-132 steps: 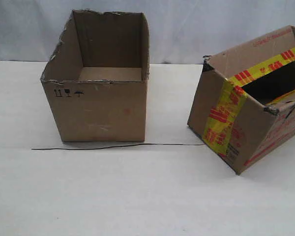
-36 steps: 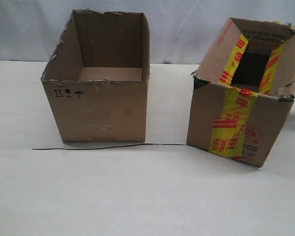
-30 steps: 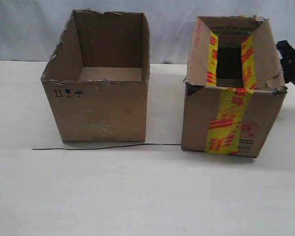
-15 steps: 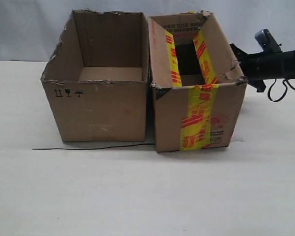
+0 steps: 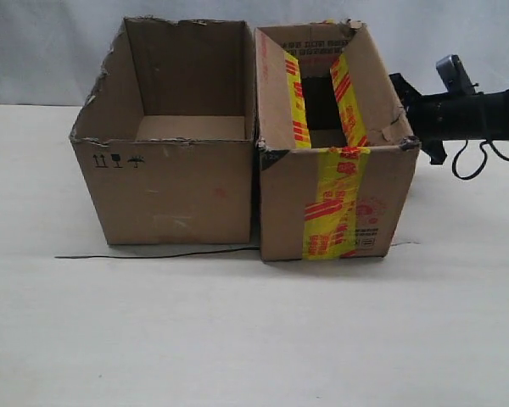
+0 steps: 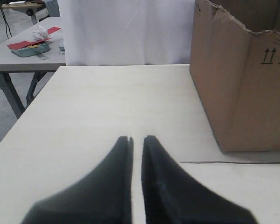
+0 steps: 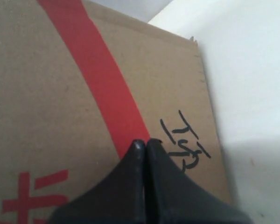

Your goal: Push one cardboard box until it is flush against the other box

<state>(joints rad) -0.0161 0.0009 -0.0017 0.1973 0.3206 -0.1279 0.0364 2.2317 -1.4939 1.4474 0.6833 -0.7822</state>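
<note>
The cardboard box (image 5: pixel 335 199), banded with yellow tape and red print, stands open-topped with its left wall against the right wall of the other box (image 5: pixel 174 191), plain brown with a torn rim. My right gripper (image 5: pixel 405 95) reaches in from the right at the taped box's upper right wall. In the right wrist view this gripper (image 7: pixel 143 141) is shut, tips touching the taped box's side (image 7: pixel 60 93) on a red stripe. My left gripper (image 6: pixel 136 138) hangs over bare table with its jaws nearly together and nothing between them, left of the plain box (image 6: pixel 247 93).
A thin black wire (image 5: pixel 153 254) lies on the white table (image 5: pixel 237 339) along the boxes' front edges. Off the table's left edge stands a grey side table (image 6: pixel 23 60) with a teal tray (image 6: pixel 30 48). A white curtain (image 5: pixel 51 51) hangs behind.
The taped box has turned square and slid left until it meets the plain box. My right arm has come in from the right behind it.
</note>
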